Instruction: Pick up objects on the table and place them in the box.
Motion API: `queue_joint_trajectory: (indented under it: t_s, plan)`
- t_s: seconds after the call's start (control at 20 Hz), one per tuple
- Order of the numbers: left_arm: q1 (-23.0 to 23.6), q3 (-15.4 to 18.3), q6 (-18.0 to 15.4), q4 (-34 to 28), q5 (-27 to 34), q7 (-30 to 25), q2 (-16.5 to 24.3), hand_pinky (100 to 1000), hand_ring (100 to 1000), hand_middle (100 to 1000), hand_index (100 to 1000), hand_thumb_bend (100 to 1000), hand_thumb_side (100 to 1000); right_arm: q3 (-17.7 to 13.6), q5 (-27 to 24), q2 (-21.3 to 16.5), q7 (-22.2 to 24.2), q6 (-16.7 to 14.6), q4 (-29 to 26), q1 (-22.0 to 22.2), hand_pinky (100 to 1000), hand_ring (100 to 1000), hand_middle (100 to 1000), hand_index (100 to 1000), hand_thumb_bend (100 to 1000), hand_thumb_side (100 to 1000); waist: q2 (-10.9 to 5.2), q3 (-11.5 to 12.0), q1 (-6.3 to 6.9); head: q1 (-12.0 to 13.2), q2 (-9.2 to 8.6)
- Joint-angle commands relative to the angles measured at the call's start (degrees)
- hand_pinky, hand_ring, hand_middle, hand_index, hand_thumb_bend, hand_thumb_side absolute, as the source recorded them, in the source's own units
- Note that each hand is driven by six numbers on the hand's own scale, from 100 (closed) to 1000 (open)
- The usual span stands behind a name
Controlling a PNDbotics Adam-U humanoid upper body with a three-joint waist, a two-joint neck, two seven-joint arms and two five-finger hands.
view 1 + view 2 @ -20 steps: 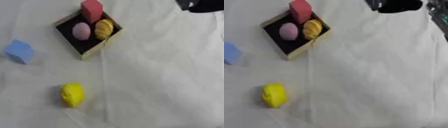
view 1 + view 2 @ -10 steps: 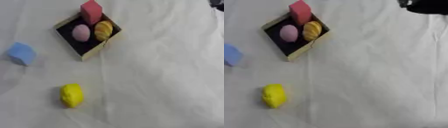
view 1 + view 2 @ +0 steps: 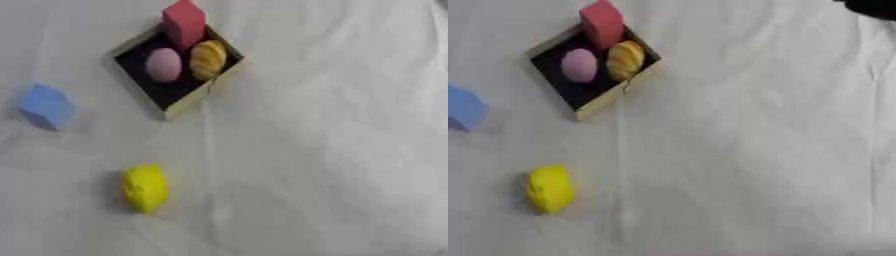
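Box upper left, three items in, two still on the cloth.
Box (image 3: pixel 188 102) has a tan rim and black inside; it holds a red block (image 3: pixel 185 22), pink egg (image 3: pixel 163 64) and orange bun (image 3: pixel 208 59). Blue block (image 3: pixel 45 105) at left edge, yellow lump (image 3: pixel 144 187) lower left. Right hand (image 3: pixel 874 7): dark sliver in the top right corner, fingers can't tell.

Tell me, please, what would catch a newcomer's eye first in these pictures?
Probably the dark-lined box at the upper left of the white cloth, holding a pink egg shape, an orange-yellow ridged piece and a red block standing at its far corner. Next come the two bright things still outside it: a yellow object near the lower left and a blue block at the left edge.
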Motion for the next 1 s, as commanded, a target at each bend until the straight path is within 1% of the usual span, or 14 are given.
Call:
queue_joint_trajectory:
  t_s: [0.05, 0.15, 0.5, 0.85, 1.0]
  plan:
    - [-3.1, -0.7, -2.3, 5.2, -0.8, -3.9, 1.9, 886, 870, 802, 877, 466, 101, -0.6, 0.3, -1.7, 0.1, 0.4, -0.8, -0.6, 875, 800, 704, 814, 100, 100, -1.7, -0.2, 1.04, 0.8, 0.11]
    - [-5.1, -1.6, -3.6, 8.4, -1.4, -6.0, 1.4, 893, 876, 809, 882, 507, 103, -0.5, 0.4, -1.6, 0.1, 0.7, -0.8, -0.5, 876, 799, 702, 812, 100, 100, -1.43, -0.5, 1.11, 1.3, -0.09]
    - [-9.9, -4.0, -6.8, 15.5, -4.2, -10.8, -0.8, 898, 885, 827, 897, 563, 111, -0.3, 0.5, -0.8, -0.1, 1.9, -0.8, -0.2, 877, 796, 697, 804, 100, 100, -0.28, -1.0, 1.3, 2.8, -1.57]
    - [-14.2, -6.0, -8.6, 18.4, -5.1, -13.7, -3.4, 895, 885, 827, 901, 563, 105, -0.2, 0.3, 0.1, -0.3, 2.9, -0.8, -0.3, 878, 792, 692, 798, 100, 100, 0.33, -1.2, 1.27, 3.2, -2.41]
    - [-15.9, -7.1, -9.1, 18.8, -5.4, -15.0, -4.3, 893, 884, 828, 904, 567, 125, -0.1, 0.2, 0.3, -0.3, 3.2, -0.8, -0.3, 878, 791, 692, 798, 100, 100, 0.44, -1.2, 1.26, 3.2, -2.51]
